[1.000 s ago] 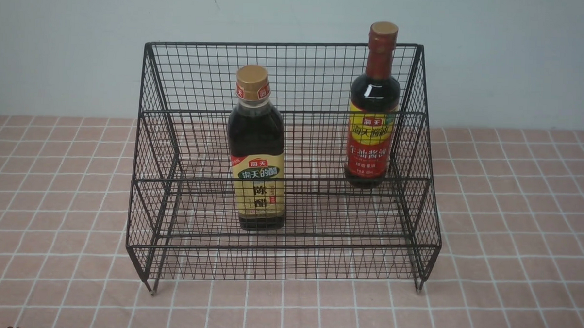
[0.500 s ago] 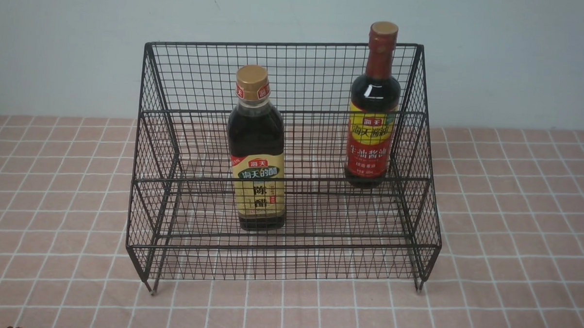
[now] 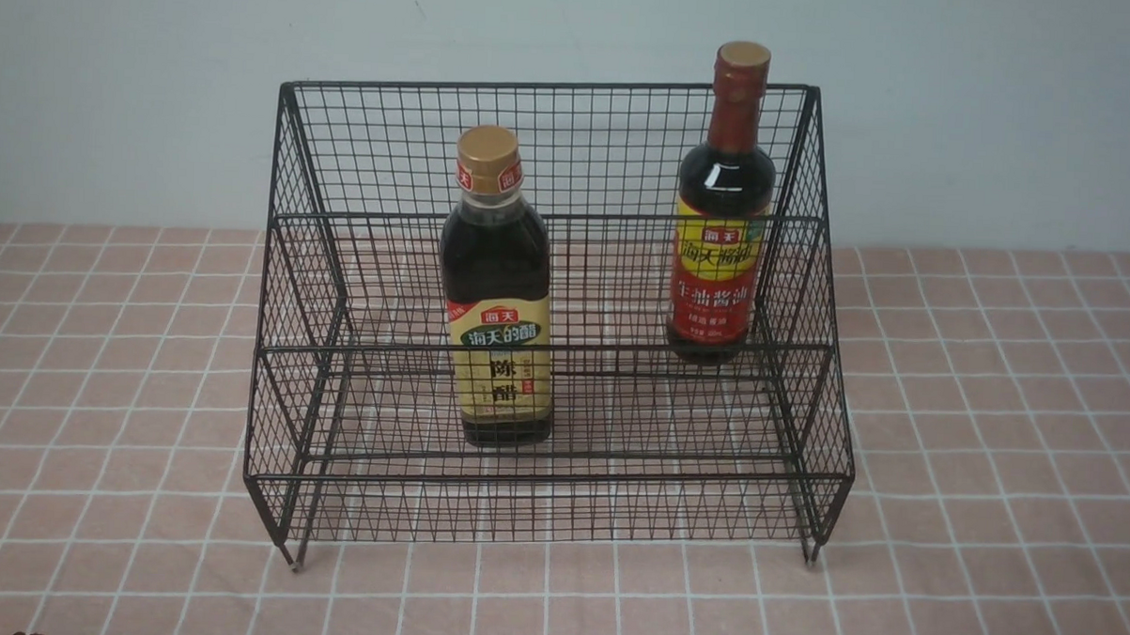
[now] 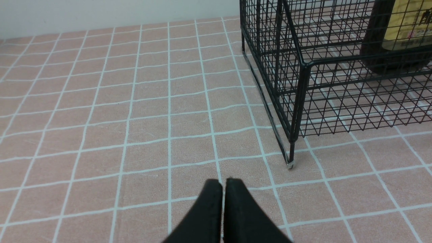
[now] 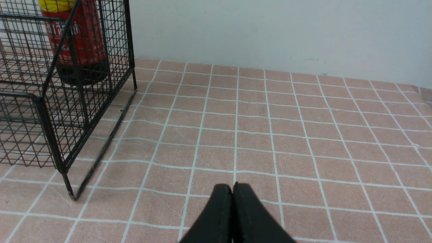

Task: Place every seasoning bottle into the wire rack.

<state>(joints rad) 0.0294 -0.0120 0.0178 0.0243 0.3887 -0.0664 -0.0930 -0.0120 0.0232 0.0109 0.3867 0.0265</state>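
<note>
Both seasoning bottles already stand upright inside the wire rack, so by the look of things the placing is done and what remains for you is to keep the arms parked and clear. The squarish bottle with the gold cap and tan label sits on the lower front tier, near the middle of the front view. The long-necked bottle with the red and yellow label stands on the raised back tier, in the upper right of that view, close to the rack's sloped side.

Your left gripper shows at the bottom centre of its wrist view with its two black fingers pressed together and nothing between them. It hangs over the checked cloth, apart from the rack's near corner leg. Your right gripper is likewise pinched closed and empty, at the bottom centre of its own view, over bare cloth and well apart from the rack.

If you do move, hold each arm low and outside the rack's sides. The wire mesh could catch a fingertip, and a nudge to the frame may rock the tall bottle, which looks the likelier of the two to tip. I see no other bottle on the cloth in any view, and nothing lies between the grippers and the rack. The pale wall behind fills the upper part of the front view.
</note>
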